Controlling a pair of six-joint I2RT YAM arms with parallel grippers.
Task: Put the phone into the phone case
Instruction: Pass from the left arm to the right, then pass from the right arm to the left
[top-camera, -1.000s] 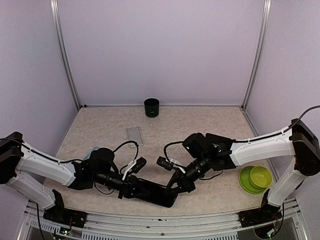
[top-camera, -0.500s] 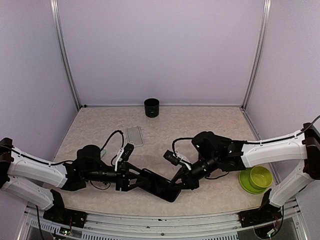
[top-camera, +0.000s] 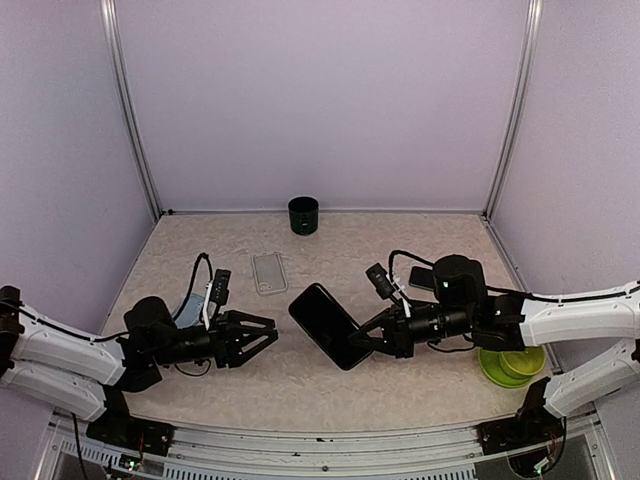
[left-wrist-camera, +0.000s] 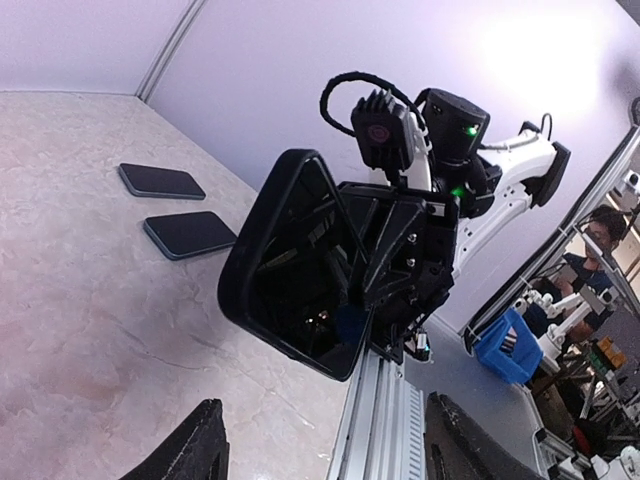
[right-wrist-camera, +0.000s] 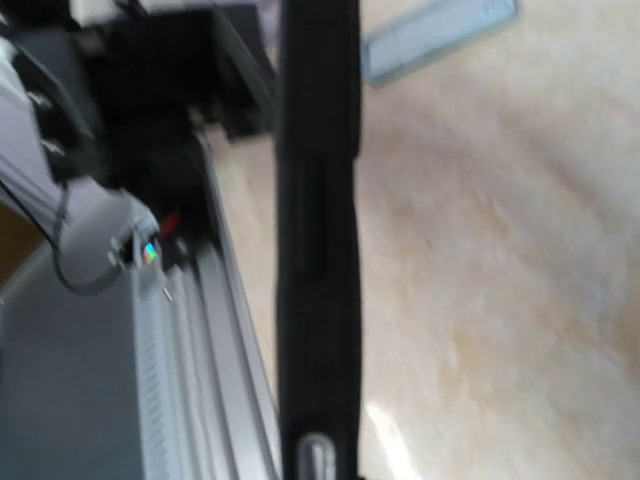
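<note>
A robotics lab: plain lilac wall panels (top-camera: 320, 100) in silver aluminium posts (top-camera: 130, 110) box a speckled beige tabletop (top-camera: 320, 400); a blue plastic bin (left-wrist-camera: 505, 345) sits beyond its near edge.

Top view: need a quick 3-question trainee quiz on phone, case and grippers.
1. True or false: the left gripper is shut on the phone.
2. Where is the case? A) flat on the table, apart from both grippers; B) in a bowl; C) on the phone.
3. Which gripper holds the phone?

Key: 1 false, its jaws are open and empty; 2 A; 3 the right gripper.
</note>
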